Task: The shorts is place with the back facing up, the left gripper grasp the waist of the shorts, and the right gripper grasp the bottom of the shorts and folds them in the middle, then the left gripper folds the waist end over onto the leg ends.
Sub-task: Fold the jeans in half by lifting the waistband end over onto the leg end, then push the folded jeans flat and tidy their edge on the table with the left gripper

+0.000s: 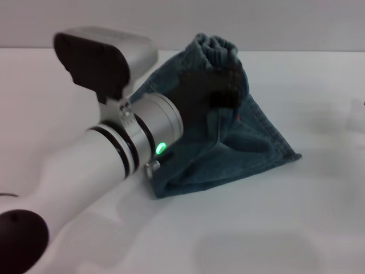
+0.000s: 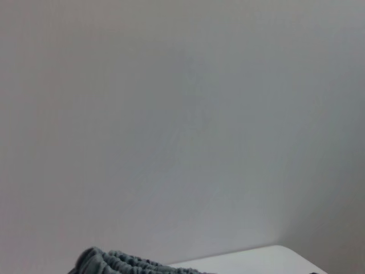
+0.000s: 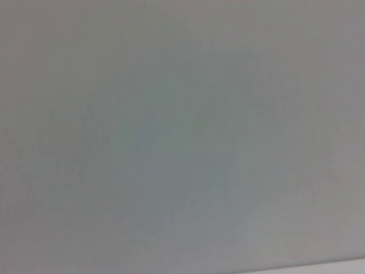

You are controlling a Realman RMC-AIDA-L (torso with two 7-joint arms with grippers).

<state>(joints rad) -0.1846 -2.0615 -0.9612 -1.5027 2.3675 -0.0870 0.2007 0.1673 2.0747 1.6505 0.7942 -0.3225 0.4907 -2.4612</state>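
The blue denim shorts (image 1: 251, 142) are folded lengthwise and hang like a tent over the white table (image 1: 319, 217). Their ruffled waist (image 1: 218, 47) is lifted up at the far end. My left gripper (image 1: 221, 85), a black claw on the green-lit white arm, is shut on the fabric just under that band. The straight leg ends (image 1: 228, 180) rest on the table nearest me. In the left wrist view the gathered waist (image 2: 117, 264) peeks in at the edge of the picture. The right gripper is out of view, and its wrist view shows only a plain grey surface.
My left arm (image 1: 85, 165) crosses the near left of the table and hides the left side of the shorts. A white wall (image 1: 274, 23) rises behind the table's far edge. The table's corner (image 2: 274, 254) shows in the left wrist view.
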